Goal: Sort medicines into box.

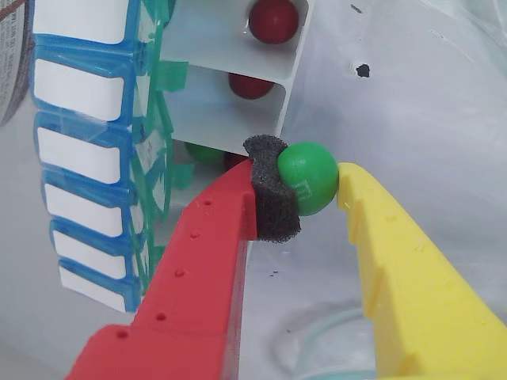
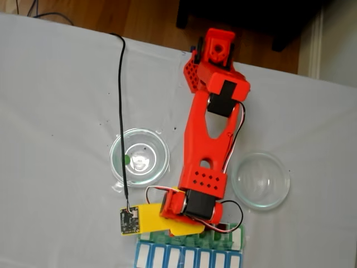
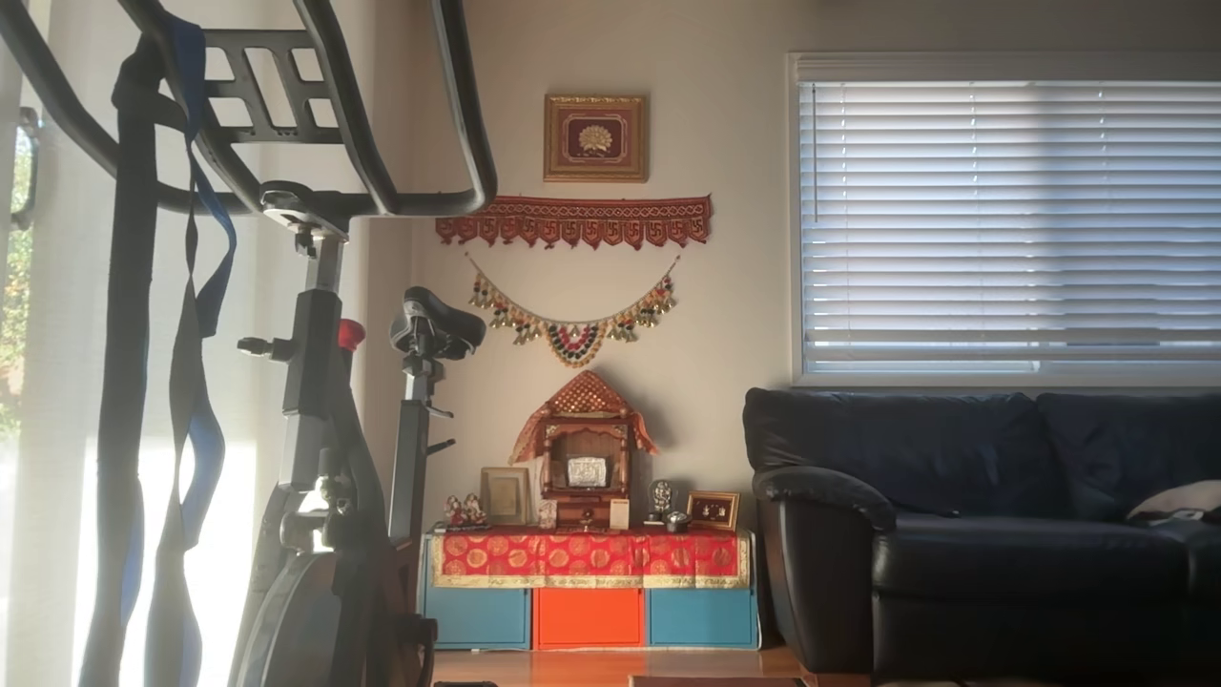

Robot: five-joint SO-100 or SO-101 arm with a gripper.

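claw point(image 1: 317, 190): clenched on 1 green pill point(image 1: 307, 177), foam pad against it for grip | place: beside the box point(image 1: 230, 95) open white compartments, above the table point(image 2: 56, 111) | at least 3 dark red pills point(image 1: 273, 19) and a green one already in compartments | judged: carrying to drop

Rectangular weekly pill organizer point(image 2: 189, 248) lay at the table's near edge in the fixed view. Two round clear glass dishes sat behind it: one point(image 2: 139, 157) left of the orange arm point(image 2: 207, 145), one point(image 2: 260, 180) right.
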